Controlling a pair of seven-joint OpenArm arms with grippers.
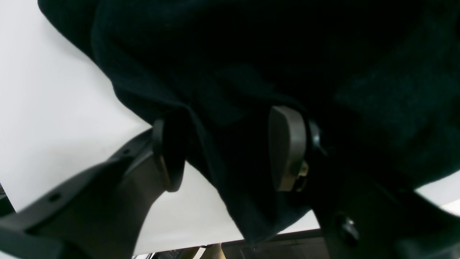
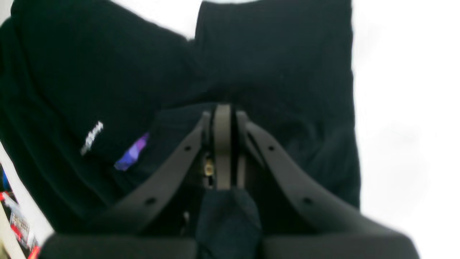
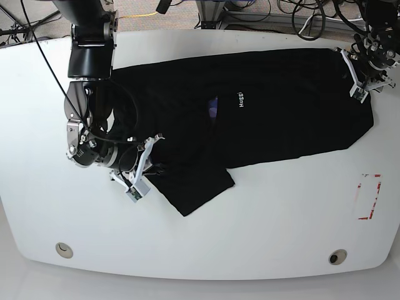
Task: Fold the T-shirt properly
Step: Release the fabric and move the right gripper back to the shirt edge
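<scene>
The black T-shirt lies spread across the white table, with white lettering and a purplish neck label near its middle. My right gripper is at the shirt's left end. In the right wrist view its pads are pressed together, shut on a fold of the T-shirt, with the lettering and label to the left. My left gripper is at the shirt's far right edge. In the left wrist view its fingers stand apart, open, with T-shirt fabric hanging between them.
The white table has a red-marked rectangle at the right and two round holes near its front edge. Cables lie beyond the back edge. The table's edge shows under the left gripper.
</scene>
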